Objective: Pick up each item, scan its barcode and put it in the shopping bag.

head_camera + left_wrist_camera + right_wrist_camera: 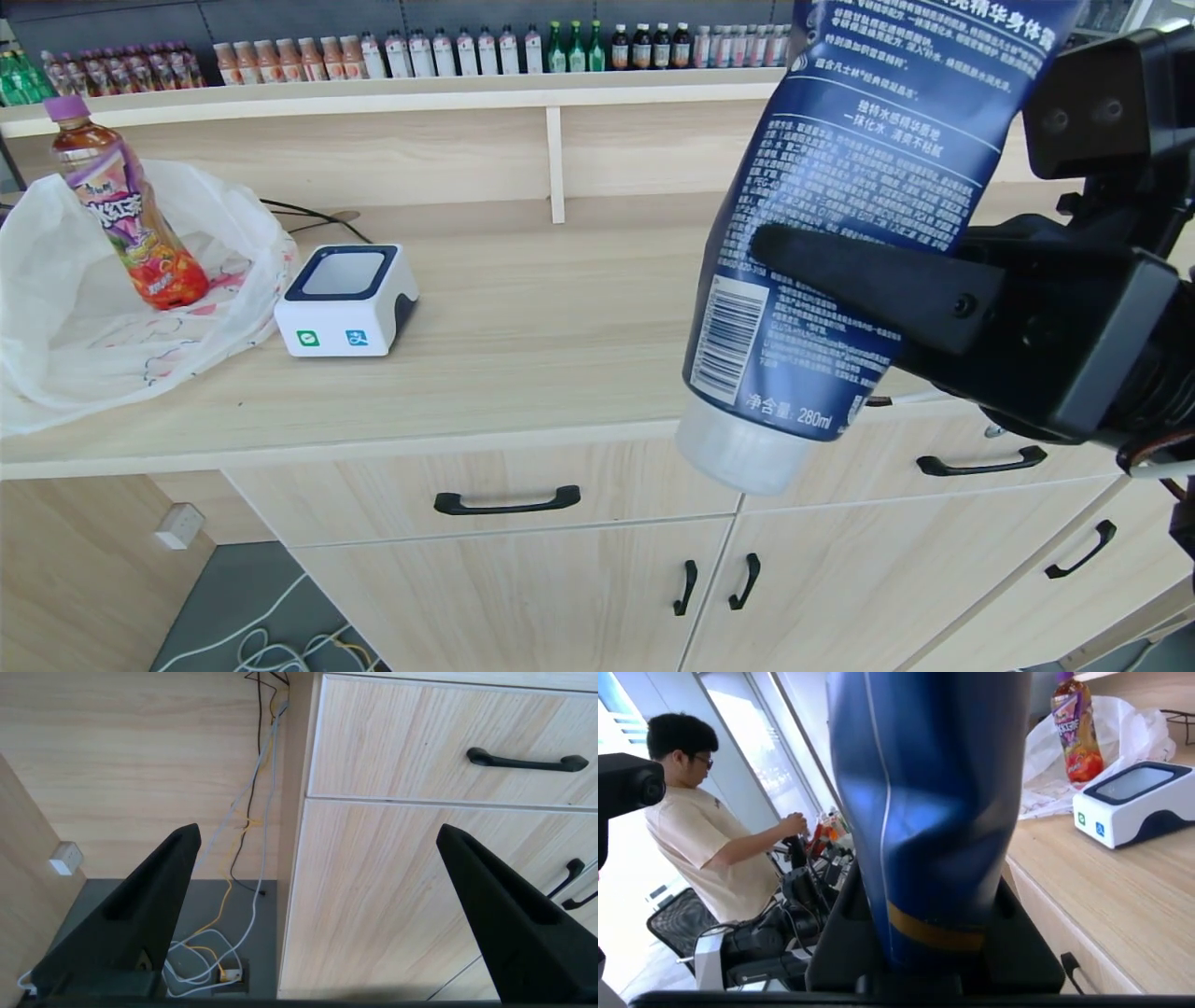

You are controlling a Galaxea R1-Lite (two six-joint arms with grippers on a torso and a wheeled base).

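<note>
Nearest you: your right gripper [794,252] clamped on blue tube [840,187], cap down, raised over counter [560,308] edge. Left gripper [318,833] wide, holding nothing, low by cupboard doors. Scanner [347,297] at tube's 9 o'clock, well apart: scan and bagging likely pending. Farthest, 9–10 o'clock: bag [56,327], bottle [131,210] already inside.

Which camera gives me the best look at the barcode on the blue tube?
The head view: the barcode on the blue tube faces that camera, unobstructed, near the tube's lower end. The right wrist view shows the tube's plain opposite side up close. The left wrist view faces the cabinet fronts.
</note>
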